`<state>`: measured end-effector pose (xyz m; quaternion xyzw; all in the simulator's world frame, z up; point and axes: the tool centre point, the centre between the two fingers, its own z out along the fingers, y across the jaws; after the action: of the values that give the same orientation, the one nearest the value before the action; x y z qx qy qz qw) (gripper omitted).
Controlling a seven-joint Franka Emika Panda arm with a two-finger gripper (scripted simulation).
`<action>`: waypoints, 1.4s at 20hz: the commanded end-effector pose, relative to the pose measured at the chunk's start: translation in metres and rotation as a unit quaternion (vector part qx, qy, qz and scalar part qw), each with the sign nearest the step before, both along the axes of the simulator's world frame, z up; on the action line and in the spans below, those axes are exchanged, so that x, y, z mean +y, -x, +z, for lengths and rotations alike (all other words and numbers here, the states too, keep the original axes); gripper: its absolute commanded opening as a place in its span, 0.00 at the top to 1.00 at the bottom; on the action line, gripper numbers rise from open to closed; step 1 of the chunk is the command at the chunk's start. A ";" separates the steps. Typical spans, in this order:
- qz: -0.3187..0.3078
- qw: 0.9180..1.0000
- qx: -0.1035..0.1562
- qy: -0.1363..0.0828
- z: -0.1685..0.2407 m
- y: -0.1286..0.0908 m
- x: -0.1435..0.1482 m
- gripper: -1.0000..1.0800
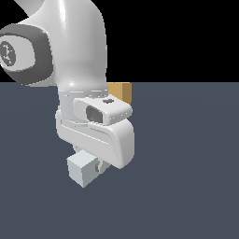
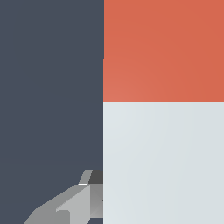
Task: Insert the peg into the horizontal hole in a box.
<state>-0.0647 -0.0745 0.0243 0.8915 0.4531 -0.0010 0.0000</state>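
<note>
Pale grey-white fills much of the wrist view: the peg [image 2: 164,162] lies right up against the camera, its red end [image 2: 164,50] joining the pale stretch along a straight seam. Beside the pale part, one grey finger [image 2: 72,203] of the gripper shows, pressed against the peg's side. The second finger is hidden behind the bar, so a firm pinch looks likely, though only one contact can be seen.

From the exterior view, the white arm [image 1: 70,42] bulks large in the foreground and hides most of the scene. Below its wrist, the gripper [image 1: 95,164] points down over the dark slate floor [image 1: 186,177], and the square pale end of the peg [image 1: 81,169] juts out from under the hand toward the exterior view's left. The fingers themselves are mostly covered by the hand's housing here; the peg sits between them, off the floor as far as the shading allows one to judge.

Behind the arm, a corner of the tan box [image 1: 120,91] peeks out at the edge where the floor meets the black background. It stands well apart from the peg, farther from the camera. The horizontal hole in its face is not visible in either view, since the arm covers that part of the box.
</note>
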 end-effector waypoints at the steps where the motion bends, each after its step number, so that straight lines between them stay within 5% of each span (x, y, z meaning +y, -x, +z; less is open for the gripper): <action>1: 0.008 1.000 -0.001 0.000 0.002 0.000 0.011 1.00; 18: 0.122 0.993 -0.001 0.000 0.031 0.032 0.185 1.00; 28: 0.145 0.989 -0.001 0.000 0.037 0.042 0.219 1.00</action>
<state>-0.1081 0.1441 0.0594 0.8165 0.5774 -0.0018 -0.0006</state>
